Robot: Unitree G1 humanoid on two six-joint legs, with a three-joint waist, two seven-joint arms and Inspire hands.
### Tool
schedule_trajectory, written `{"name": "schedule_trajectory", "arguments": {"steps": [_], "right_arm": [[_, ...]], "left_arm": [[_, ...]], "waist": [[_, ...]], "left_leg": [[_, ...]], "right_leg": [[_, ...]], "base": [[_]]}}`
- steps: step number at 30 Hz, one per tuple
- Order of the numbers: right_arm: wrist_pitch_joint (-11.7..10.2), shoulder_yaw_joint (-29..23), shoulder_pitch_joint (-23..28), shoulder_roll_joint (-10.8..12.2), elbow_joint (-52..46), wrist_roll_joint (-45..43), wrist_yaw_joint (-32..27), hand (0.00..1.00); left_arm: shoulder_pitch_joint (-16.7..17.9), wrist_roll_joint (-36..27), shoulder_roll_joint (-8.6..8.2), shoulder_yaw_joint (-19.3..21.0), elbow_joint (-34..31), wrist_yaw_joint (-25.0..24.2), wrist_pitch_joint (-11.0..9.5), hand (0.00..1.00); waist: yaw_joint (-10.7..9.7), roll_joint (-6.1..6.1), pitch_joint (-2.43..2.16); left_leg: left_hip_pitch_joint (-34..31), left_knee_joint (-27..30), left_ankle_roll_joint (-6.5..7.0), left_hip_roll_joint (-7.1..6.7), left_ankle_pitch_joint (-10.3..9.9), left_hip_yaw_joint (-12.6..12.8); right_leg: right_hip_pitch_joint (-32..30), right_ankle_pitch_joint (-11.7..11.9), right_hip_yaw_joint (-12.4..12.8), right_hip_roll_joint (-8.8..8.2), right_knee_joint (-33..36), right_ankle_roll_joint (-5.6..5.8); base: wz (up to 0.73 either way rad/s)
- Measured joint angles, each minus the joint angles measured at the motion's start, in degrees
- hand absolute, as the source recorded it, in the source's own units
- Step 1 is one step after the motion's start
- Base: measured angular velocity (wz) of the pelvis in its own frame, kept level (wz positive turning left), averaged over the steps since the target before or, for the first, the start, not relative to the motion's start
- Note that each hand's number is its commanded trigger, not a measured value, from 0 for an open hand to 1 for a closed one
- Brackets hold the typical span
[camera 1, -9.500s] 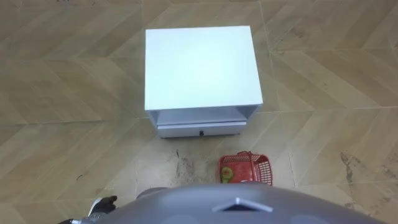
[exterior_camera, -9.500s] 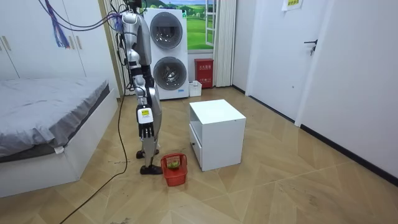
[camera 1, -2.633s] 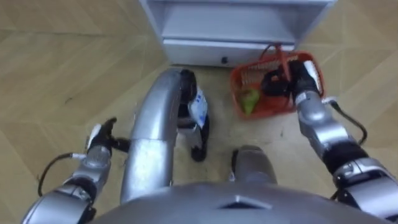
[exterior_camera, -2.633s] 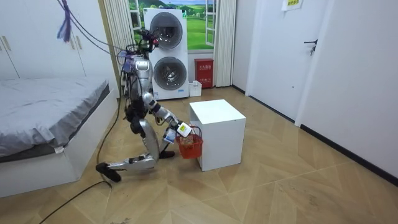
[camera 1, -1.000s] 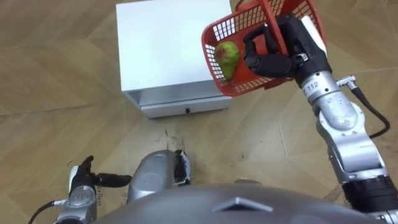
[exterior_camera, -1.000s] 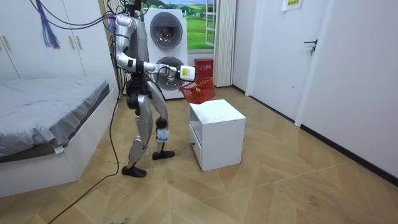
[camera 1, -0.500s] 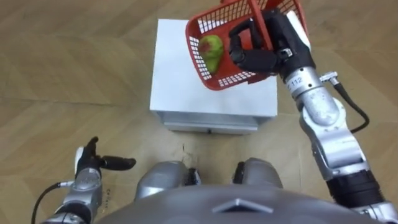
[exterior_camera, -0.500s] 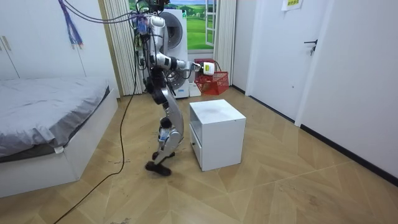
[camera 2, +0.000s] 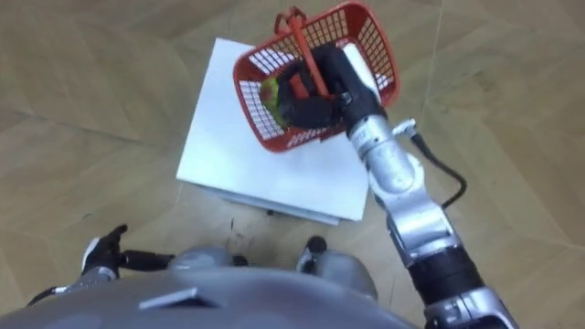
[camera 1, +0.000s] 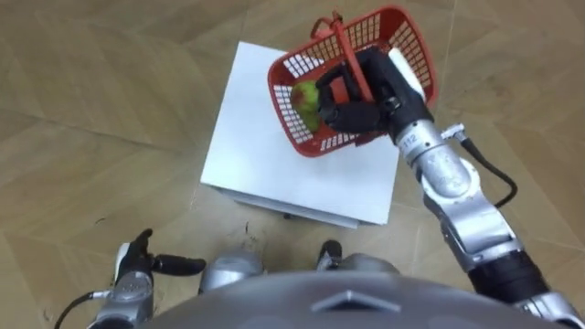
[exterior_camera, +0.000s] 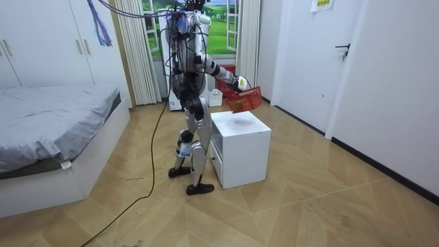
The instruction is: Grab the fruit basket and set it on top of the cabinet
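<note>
One basket [camera 1: 413, 53] with one fruit [camera 1: 309, 96] is clasped by the right robot hand [camera 1: 366, 96] above a cabinet [camera 1: 265, 146]. The left robot hand [camera 1: 137, 274] is spread.

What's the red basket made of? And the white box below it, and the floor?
The red basket looks like plastic: thin lattice walls, one even, slightly glossy colour. The white box seems painted or laminated board, smooth and matt with crisp edges; metal is possible. The floor looks like wood or wood-look planks, grain laid in zigzags.
</note>
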Motion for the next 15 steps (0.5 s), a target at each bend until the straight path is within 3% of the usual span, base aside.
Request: {"name": "schedule_trajectory", "arguments": {"steps": [4,6,7,8,9,10,11,12,15], "right_arm": [[0.0,0.0,-1.6,0.6,5.0,0.0,-0.3,1.00],[0.0,0.2,-1.4,1.4,5.4,0.1,-0.8,1.00],[-0.1,0.2,-1.5,1.6,5.4,0.2,-1.1,1.00],[-0.4,0.3,-1.9,1.9,6.1,0.4,-1.7,1.00],[-1.6,0.0,-2.1,1.9,7.4,0.7,-2.5,1.00],[-2.0,-0.4,-2.3,1.6,8.3,0.7,-2.8,1.00],[-1.7,-0.9,-2.8,2.1,9.7,0.2,-3.0,1.00],[-1.8,-0.9,-2.7,2.1,10.1,-0.1,-3.0,1.00],[-2.1,-0.9,-3.0,2.3,11.2,-0.1,-3.0,1.00]], "left_arm": [[-1.4,0.1,0.18,0.0,0.1,-1.4,-0.1,0.00],[-1.5,0.2,0.19,0.1,0.4,-1.6,-0.1,0.00],[-1.5,0.2,0.17,0.0,0.5,-1.7,-0.1,0.00],[-1.9,0.2,0.20,0.0,0.8,-2.4,-0.2,0.00],[-2.6,0.1,0.01,-0.1,1.1,-2.8,-0.5,0.00],[-3.1,0.1,0.14,-0.1,1.2,-3.0,-0.8,0.00],[-3.3,0.1,0.64,-0.1,1.4,-3.1,-1.2,0.00],[-3.3,0.1,0.76,-0.1,2.2,-3.2,-1.2,0.00],[-2.7,0.2,0.66,-0.2,5.0,-3.4,-0.8,0.00]], "waist": [[-0.1,-0.31,-0.04],[-0.7,-0.32,-0.03],[-1.0,-0.36,-0.01],[-1.2,-0.87,0.74],[-1.5,-0.31,0.67],[-1.4,-0.19,0.63],[-0.4,-0.93,0.26],[0.1,-1.11,0.38],[0.2,-0.87,0.56]], "left_leg": [[-1.8,-1.6,0.00,-0.17,0.0,0.1],[-4.0,0.6,0.00,-0.03,0.0,0.4],[-5.1,2.7,-0.02,-0.07,0.0,0.6],[-8.5,7.9,-0.72,-0.23,-0.9,1.5],[-10.9,2.6,-1.09,0.42,0.5,1.2],[-11.8,1.4,0.79,0.95,1.7,2.1],[-12.2,1.5,1.32,0.72,2.5,3.5],[-12.4,1.5,1.51,0.26,2.6,3.5],[-12.8,1.4,1.66,-0.45,2.6,3.4]], "right_leg": [[-2.4,0.4,-1.3,0.43,-0.2,-0.09],[-2.8,0.8,-0.8,-0.36,-0.6,-0.17],[-2.6,1.1,-0.3,-0.68,-1.1,-0.11],[-2.3,1.4,3.0,-1.67,-1.4,0.04],[-2.8,1.2,4.5,-1.67,-0.8,0.33],[-3.5,0.8,4.3,-1.66,-0.3,1.02],[-4.7,0.6,2.7,-2.10,0.3,1.79],[-5.1,0.7,0.4,-2.33,-0.1,1.98],[-5.3,0.9,-2.3,-2.80,0.0,2.00]], "base": [[0.10],[0.09],[0.23],[0.43],[0.49],[0.34],[0.08],[-0.04],[-0.10]]}}
